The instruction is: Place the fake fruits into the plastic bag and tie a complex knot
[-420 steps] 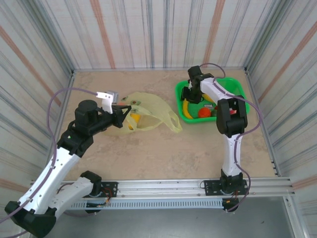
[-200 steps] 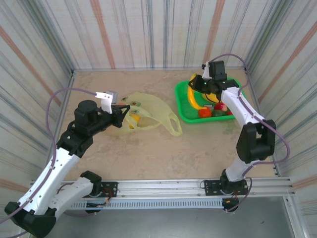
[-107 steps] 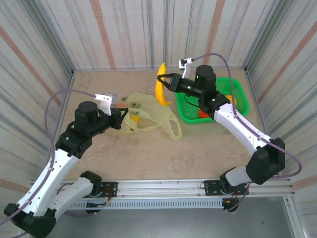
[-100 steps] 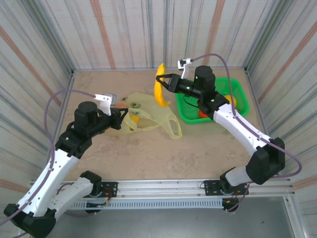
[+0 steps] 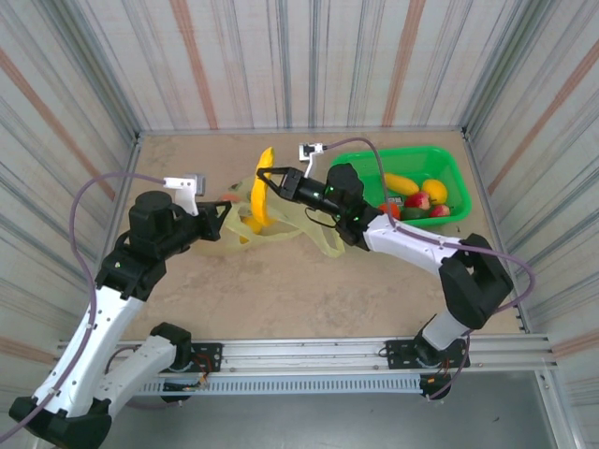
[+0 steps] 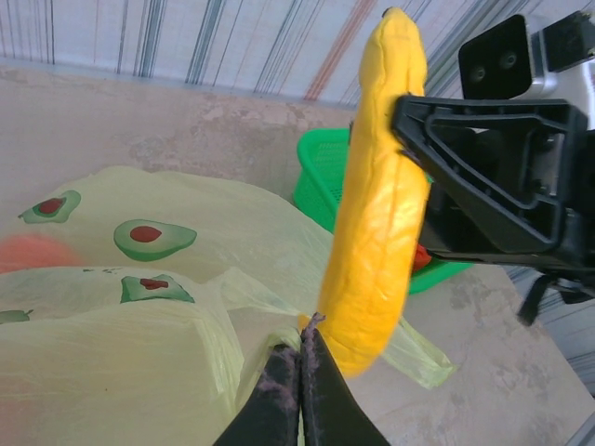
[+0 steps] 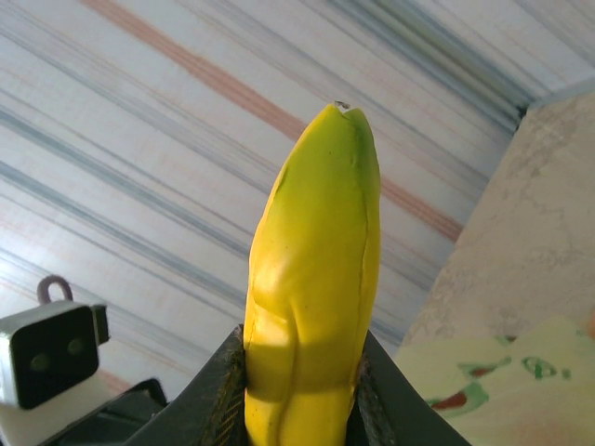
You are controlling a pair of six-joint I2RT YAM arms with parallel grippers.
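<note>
A yellow banana (image 5: pixel 262 190) hangs upright over the pale yellow-green plastic bag (image 5: pixel 281 217), held by my right gripper (image 5: pixel 270 187), which is shut on it. The same banana (image 6: pixel 381 195) stands close before the left wrist camera, and in the right wrist view the banana (image 7: pixel 314 307) sits between the dark fingers (image 7: pixel 216 400). My left gripper (image 6: pixel 299 358) is shut on a fold of the bag's film (image 6: pixel 112 316), lifting its edge. Something yellow and something orange show through the bag. More fake fruits (image 5: pixel 423 195) lie in the green basket.
The rigid green mesh basket (image 5: pixel 460 176) stands at the back right with a banana, a lemon and red fruits in it. Striped walls close the table on three sides. Bare tabletop (image 5: pixel 309 290) lies between the bag and the arm bases.
My right arm has carried the banana from the basket up and leftward to just above the bag. The left gripper has kept its hold on the bag and shifted slightly left.
</note>
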